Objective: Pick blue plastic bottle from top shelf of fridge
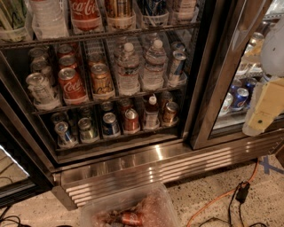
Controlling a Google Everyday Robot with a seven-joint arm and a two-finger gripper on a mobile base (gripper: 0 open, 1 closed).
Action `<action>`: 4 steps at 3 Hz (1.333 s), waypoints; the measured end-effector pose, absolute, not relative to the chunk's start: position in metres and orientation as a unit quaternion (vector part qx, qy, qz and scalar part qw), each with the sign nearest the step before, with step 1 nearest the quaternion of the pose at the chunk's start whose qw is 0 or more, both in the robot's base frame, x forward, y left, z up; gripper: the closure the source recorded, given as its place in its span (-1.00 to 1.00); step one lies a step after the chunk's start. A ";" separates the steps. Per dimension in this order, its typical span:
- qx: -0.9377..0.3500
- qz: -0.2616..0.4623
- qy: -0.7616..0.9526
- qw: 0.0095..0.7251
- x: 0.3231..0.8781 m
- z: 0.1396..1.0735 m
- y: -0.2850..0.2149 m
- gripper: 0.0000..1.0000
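The fridge (146, 162) stands open in front of me, with a steel frame and a ribbed base grille. The top shelf (102, 34) is a wire rack along the upper edge of the view. It bears tall bottles in clear trays. Only the lower part of the blue plastic bottle (153, 6) shows, right of centre on that shelf, and its label is cut off. A red Coca-Cola bottle (85, 13) stands to its left. My gripper (262, 113), pale cream, hangs at the far right in front of the glass door. It is well below and to the right of the bottle.
The middle rack holds Coke cans (71, 84) and water bottles (128, 66), and the lower rack holds cans (131, 120). The glass door (222, 71) stands at the right. A clear plastic bin (133, 208) with cans sits on the floor. An orange cable (222, 195) runs across the floor.
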State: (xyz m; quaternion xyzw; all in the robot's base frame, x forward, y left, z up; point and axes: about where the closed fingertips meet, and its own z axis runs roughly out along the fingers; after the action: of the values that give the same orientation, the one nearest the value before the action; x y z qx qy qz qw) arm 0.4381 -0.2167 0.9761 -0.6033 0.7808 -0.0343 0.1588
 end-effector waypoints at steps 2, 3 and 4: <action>-0.565 -0.021 0.799 0.207 0.448 0.982 -0.211 -1.00; -0.517 0.008 0.816 0.259 0.461 0.988 -0.201 -1.00; -0.480 0.023 0.825 0.296 0.471 0.992 -0.193 -1.00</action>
State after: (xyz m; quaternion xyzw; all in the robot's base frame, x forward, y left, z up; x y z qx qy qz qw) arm 0.4711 -0.1931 0.9925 -0.4800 0.8255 0.0231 0.2959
